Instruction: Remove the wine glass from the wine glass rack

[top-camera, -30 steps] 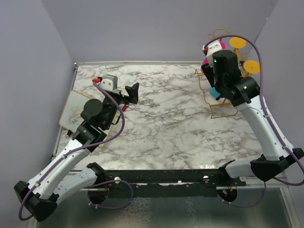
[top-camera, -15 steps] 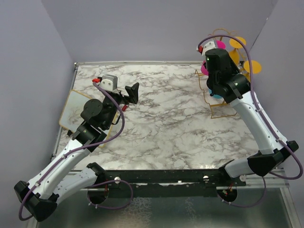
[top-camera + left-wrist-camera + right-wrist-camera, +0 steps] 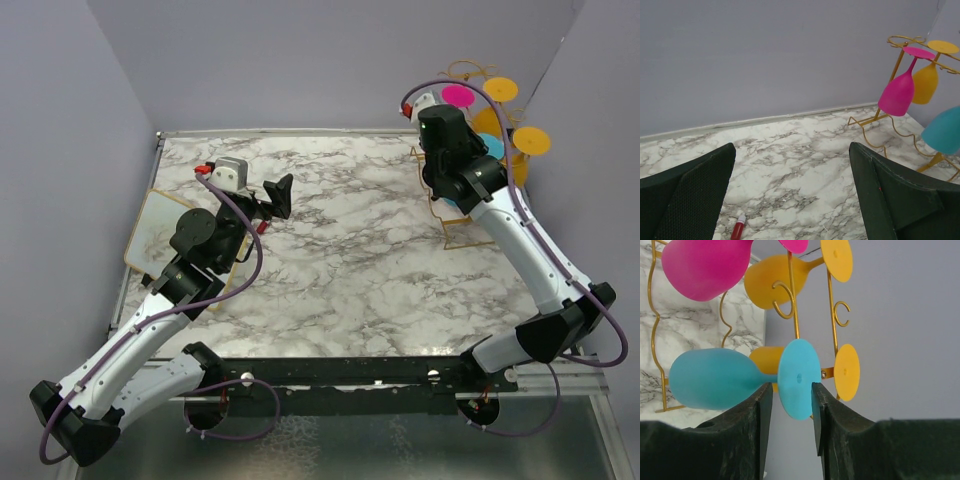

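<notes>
The gold wire wine glass rack (image 3: 462, 228) stands at the table's far right corner; it also shows in the left wrist view (image 3: 899, 56) and the right wrist view (image 3: 790, 300). A blue wine glass (image 3: 715, 379) hangs upside down on the rack, with its round foot (image 3: 798, 378) between my right gripper's fingers. My right gripper (image 3: 791, 390) is closing on that foot, high beside the rack (image 3: 470, 165). The blue glass shows in the left wrist view (image 3: 943, 136). My left gripper (image 3: 792, 200) is open and empty, above the table's left half (image 3: 280, 195).
A pink glass (image 3: 705, 267) and orange glasses (image 3: 775, 282) hang on the rack, close above and behind the blue one. A small red bottle (image 3: 737, 231) lies under the left gripper. A gold-rimmed tray (image 3: 160, 225) sits at the left edge. Walls stand close behind the rack.
The right arm has turned a little at the rack, uncovering the pink glass's foot. The left arm has not moved.
</notes>
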Available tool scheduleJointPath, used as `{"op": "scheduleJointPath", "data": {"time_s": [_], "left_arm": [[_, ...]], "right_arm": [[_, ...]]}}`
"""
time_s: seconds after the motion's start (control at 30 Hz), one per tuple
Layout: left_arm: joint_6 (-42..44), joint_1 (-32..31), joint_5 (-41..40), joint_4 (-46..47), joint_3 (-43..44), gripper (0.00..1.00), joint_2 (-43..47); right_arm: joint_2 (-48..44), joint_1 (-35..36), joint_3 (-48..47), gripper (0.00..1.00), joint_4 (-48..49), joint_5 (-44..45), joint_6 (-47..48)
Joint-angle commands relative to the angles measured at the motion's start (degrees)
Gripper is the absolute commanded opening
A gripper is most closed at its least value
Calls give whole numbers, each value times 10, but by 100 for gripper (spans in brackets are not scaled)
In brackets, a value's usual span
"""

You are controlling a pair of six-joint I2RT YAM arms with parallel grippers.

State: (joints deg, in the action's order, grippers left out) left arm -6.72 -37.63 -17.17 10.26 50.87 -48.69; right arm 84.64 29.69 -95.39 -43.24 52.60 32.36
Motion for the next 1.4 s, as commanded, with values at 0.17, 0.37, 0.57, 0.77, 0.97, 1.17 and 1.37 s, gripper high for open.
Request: {"op": "scheduleJointPath", "data": {"time_s": [0.17,0.37,0.57,0.77,0.97,1.17,1.37], "left_arm": [[3,-3,1,18,-4,99,8],[4,-3,0,17,-4,99,9],[5,-3,-1,17,-4,99,8],[5,-3,-1,18,-4,99,9],[7,-4,-3,18,-4,99,9],[8,-5,-6,19,-5,99,10],[9,-6,-7,17,-4,99,10]], "right_arm": [[1,5,16,33,27,25,10],[5,5,20,29,32,26,11],[8,4,22,25,33,28,10],[8,4,17,21,30,35,15],[8,4,24,20,33,34,14],[9,4,36,21,38,33,11],[7,4,39,20,41,30,11]]}}
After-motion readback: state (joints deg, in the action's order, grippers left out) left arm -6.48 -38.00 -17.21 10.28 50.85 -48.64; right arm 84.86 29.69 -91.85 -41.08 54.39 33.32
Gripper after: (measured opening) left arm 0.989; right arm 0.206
